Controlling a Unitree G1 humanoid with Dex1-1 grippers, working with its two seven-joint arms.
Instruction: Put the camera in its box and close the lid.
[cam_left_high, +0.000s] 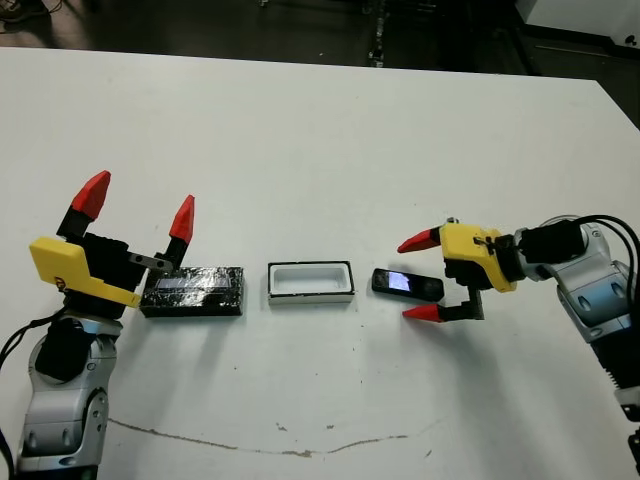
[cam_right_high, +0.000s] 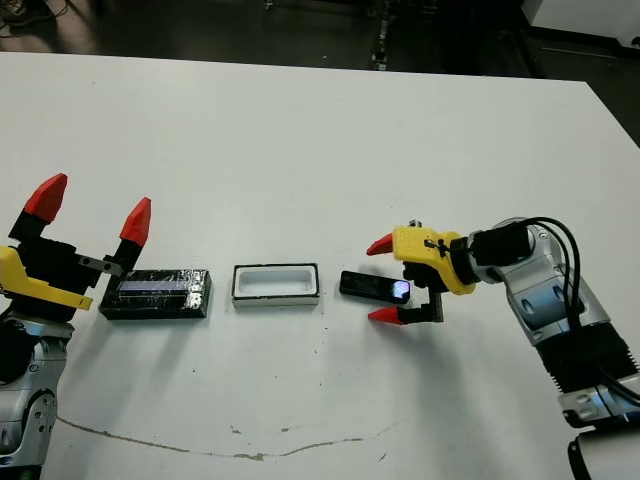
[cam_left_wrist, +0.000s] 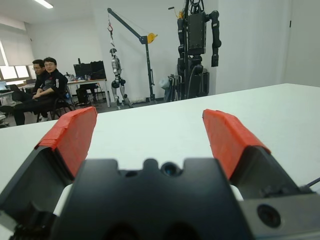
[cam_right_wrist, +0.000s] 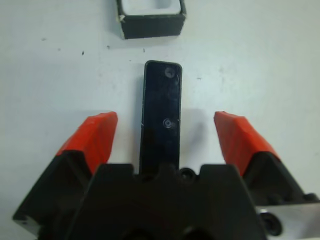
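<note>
Three things lie in a row across the middle of the white worktop (cam_left_high: 320, 130). The lid (cam_left_high: 193, 291) sits at the left of the frame, black and glossy with a pale strip on its top face. The box (cam_left_high: 311, 282) sits at centre, uncovered, its white inside showing. The camera (cam_left_high: 407, 285) lies flat just right of the box, apart from it, with its screen glowing bluish-white.

The right gripper (cam_left_high: 425, 277) reaches in from the right of the frame, turned sideways, its fingers (cam_left_high: 417, 241) spread wide. One red tip is above the camera's right end in the picture and the other below it, so the camera's end lies between them with a gap on each side (the right wrist view shows the black device running up the middle between the two red tips, neither one touching it).

The left gripper (cam_left_high: 137, 207) stands at the left edge of the frame with its fingers also spread wide, pointing upward and holding nothing. Its black body overlaps the lid's left end in the picture. In the left wrist view two seated people (cam_left_wrist: 42, 85) show beyond the worktop.
</note>
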